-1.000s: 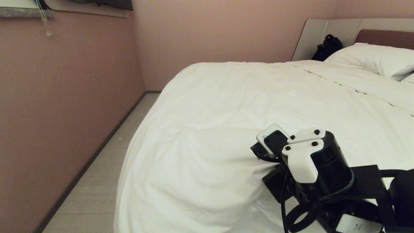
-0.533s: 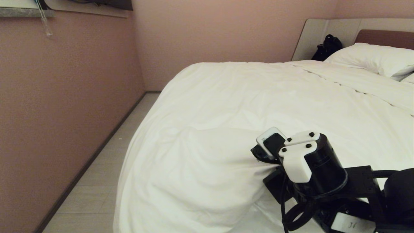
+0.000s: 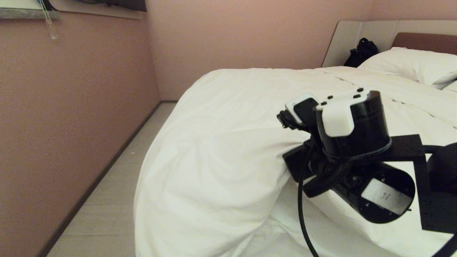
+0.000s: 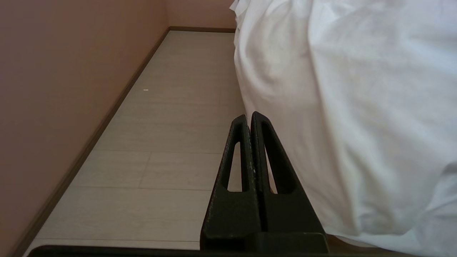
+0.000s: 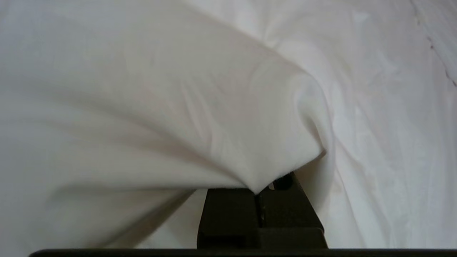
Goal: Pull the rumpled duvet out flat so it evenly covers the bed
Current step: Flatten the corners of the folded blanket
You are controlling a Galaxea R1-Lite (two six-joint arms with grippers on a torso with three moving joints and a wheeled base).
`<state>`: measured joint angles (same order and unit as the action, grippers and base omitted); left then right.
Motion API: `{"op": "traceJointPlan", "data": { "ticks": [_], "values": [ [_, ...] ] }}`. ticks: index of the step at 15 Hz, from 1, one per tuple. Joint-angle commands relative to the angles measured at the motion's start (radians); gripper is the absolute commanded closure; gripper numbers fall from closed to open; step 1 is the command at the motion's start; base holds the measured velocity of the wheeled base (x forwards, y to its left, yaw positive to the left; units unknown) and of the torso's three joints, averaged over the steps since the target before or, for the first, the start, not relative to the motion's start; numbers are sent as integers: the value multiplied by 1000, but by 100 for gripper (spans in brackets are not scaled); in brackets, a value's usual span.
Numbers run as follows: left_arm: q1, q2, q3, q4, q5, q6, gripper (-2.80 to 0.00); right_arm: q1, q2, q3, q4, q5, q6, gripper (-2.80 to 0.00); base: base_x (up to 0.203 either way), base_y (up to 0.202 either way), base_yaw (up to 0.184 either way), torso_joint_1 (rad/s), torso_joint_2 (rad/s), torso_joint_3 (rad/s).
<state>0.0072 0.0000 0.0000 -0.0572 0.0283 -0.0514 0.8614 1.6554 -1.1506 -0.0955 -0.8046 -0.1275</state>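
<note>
mostly right end effector tips under duvet

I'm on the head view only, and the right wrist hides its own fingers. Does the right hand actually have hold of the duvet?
Observer: Yes. In the right wrist view the right hand is shut on a fold of the duvet, and the cloth bunches over its fingertips.
Operator: And the left hand? I can't see it at all.
Observer: The left wrist view shows the left hand shut with nothing in it. It sits low beside the hanging side of the duvet and points along the floor between the bed and the wall.
</note>
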Motion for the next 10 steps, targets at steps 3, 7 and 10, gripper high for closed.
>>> {"op": "traceJointPlan", "data": {
  "ticks": [3,7,10],
  "values": [
    [0,1,0,1,-5,10,0,-23,56,-113,0,-1,-4,0,0,0,0,0,0,0],
    [1,32,-197,124,-67,-71,0,-30,94,-208,1,-1,-5,0,0,0,0,0,0,0],
    [1,122,-221,162,-177,-187,0,-63,113,-278,6,-1,-10,0,0,0,0,0,0,0]
  ]
}}
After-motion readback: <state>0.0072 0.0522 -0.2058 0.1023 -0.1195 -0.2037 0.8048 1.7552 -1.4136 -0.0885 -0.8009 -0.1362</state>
